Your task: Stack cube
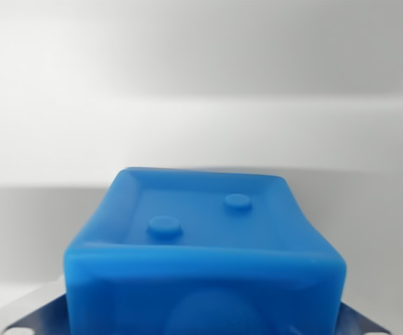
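Close before you, a blue cube (208, 244) with two studs fills the view, seemingly light, stiff, slick; grip its flat sides; gripper state cannot be told.

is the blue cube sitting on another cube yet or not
Cannot tell. The blue cube fills the wrist view's lower half; whatever lies under it is hidden, and no second cube shows.
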You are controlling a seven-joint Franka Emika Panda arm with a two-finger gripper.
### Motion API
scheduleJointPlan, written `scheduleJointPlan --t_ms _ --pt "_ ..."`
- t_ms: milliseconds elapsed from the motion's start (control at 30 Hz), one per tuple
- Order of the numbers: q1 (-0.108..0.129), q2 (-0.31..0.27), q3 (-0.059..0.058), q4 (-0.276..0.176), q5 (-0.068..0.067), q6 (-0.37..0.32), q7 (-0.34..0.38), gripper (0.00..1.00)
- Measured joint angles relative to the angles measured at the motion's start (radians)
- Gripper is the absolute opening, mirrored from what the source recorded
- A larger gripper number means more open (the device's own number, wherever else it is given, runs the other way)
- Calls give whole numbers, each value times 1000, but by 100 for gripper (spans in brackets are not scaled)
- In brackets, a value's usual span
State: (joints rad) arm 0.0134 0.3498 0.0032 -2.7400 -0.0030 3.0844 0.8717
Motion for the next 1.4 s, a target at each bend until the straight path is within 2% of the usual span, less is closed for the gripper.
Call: scheduleJointPlan --t_ms 700,1100,1400 --pt "0 -9 0 -2 0 -6 0 0" --pt "0 -85 0 -21 0 -59 0 0" --pt "0 -171 0 -39 0 -125 0 0"
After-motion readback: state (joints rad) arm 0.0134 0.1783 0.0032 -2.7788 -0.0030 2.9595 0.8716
